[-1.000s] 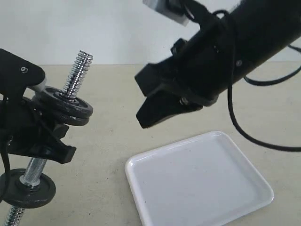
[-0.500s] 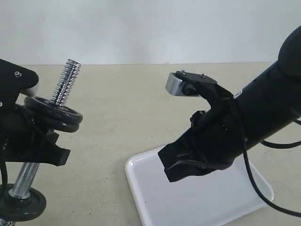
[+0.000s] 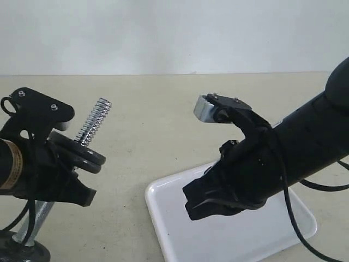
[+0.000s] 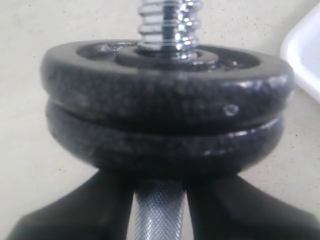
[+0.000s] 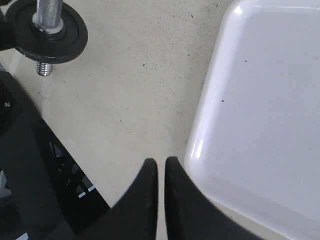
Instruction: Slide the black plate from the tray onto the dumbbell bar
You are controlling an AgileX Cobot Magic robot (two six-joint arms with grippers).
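Black plate (image 4: 165, 75) sits on the dumbbell bar (image 3: 95, 121), stacked on a second disc (image 4: 165, 142) directly above the left gripper (image 4: 160, 210), whose jaws are partly closed around the bar's knurled middle. Well away from it, the right gripper (image 5: 161, 164) is pinched shut on nothing, fingertips just beside the tray (image 3: 234, 240) rim. Rigid, dense and probably slick, the plate is best pinched across its raised rim.

Both arms matte black. Left arm (image 3: 49, 174): tan label band (image 3: 12, 169), two silver screws (image 3: 53, 107) on its bracket. Right arm (image 3: 305, 142): silver camera block (image 3: 206, 109), loose black cable (image 3: 290, 218); right gripper (image 5: 161, 162) with tapered black jaws.
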